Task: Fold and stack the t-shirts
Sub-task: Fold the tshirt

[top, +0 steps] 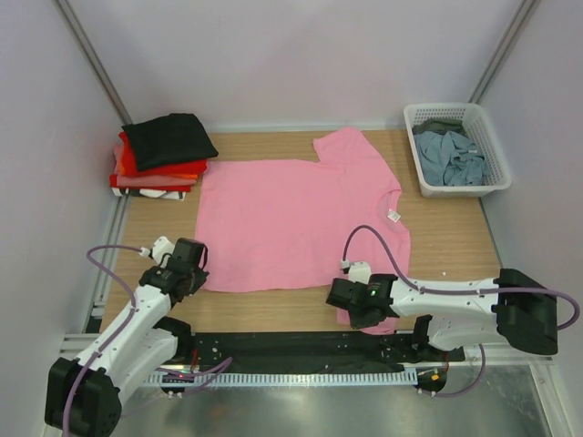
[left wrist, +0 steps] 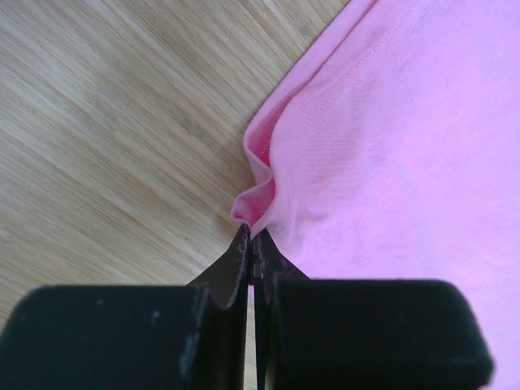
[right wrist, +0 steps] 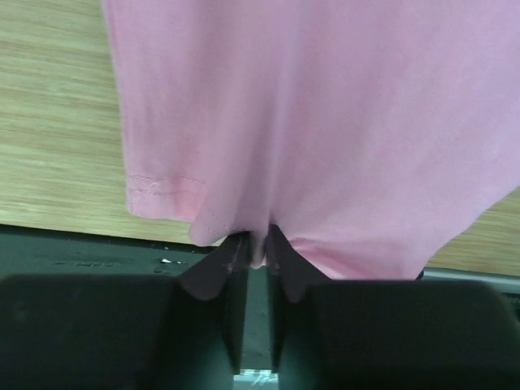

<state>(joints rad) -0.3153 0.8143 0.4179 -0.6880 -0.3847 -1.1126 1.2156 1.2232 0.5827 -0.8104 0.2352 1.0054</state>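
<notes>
Nearest, at the near edge of the table point(top: 455, 250), the right gripper point(right wrist: 258, 248) has its jaws drawn in almost together with a small fold of the pink t-shirt point(top: 291, 218) caught between them, at the near sleeve where the cloth hangs just over the edge onto the black strip point(top: 273, 344). The left gripper point(left wrist: 250, 240) is clamped tight on the shirt's near hem corner, the cloth puckered into a little ridge right at its tips. The shirt lies spread flat across the middle of the table, hem toward the left edge, collar and white neck tag point(top: 393, 216) toward the right edge, the other sleeve pointing at the far edge. It looks light, thin and limp, so it should drape from wherever it is pinched and sag in between; holding it at two points along one side, as now, seems the sensible grip, and I would judge that lifting both ends evenly matters, since a shallow pinch on so little cloth could slip. At the far left corner sits the stack point(top: 155, 173) of folded shirts, a black t-shirt point(top: 168, 138) on top of red and orange ones. At the far right corner the white basket point(top: 496, 155) holds a crumpled grey-blue t-shirt point(top: 453, 161)
</notes>
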